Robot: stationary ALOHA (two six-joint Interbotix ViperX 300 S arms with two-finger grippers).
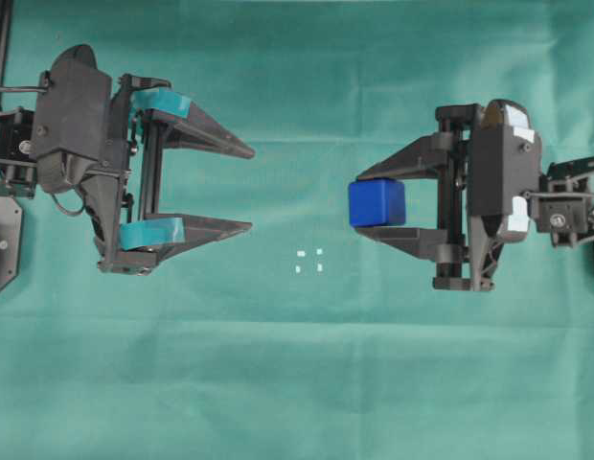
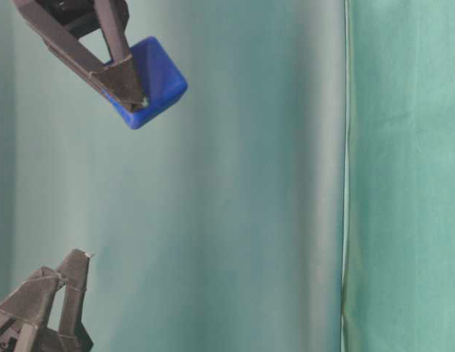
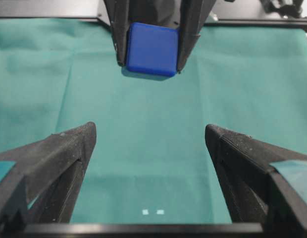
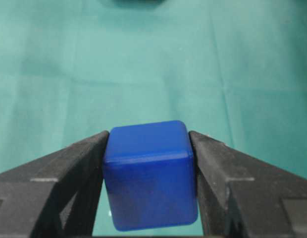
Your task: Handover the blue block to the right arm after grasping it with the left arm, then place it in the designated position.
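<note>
**Block clamped in right claw, left claw spread and empty**

Right claw (image 1: 376,204): plain black fingers pressed on two opposite faces of the blue block (image 1: 376,203). The block sits at the fingertips, filling the gap between them, its front face poking slightly past the tips. In the right wrist view the block (image 4: 150,173) is wedged squarely between the two fingers, each one touching a side face, top face clear of them. From table level the block (image 2: 158,77) appears tilted, held off the cloth, one fingertip lying across its face.

Left claw (image 1: 247,188): fingers with teal bands spread wide apart, nothing between them. It faces the right claw across the middle of the green cloth (image 1: 297,383), well apart from the block. In the left wrist view the block (image 3: 152,48) appears straight ahead, between the opposite claw's tips, beyond the two spread fingers.

White marks (image 1: 308,261): four small marks in a square on the cloth, lying between the two claws in the overhead view, toward the lower side, nearer the right claw's fingertips than the left's. The block is not over them; it is up and to the right of the square in that view. Two of the marks (image 3: 152,211) show low in the left wrist view, between the spread fingers.
</note>
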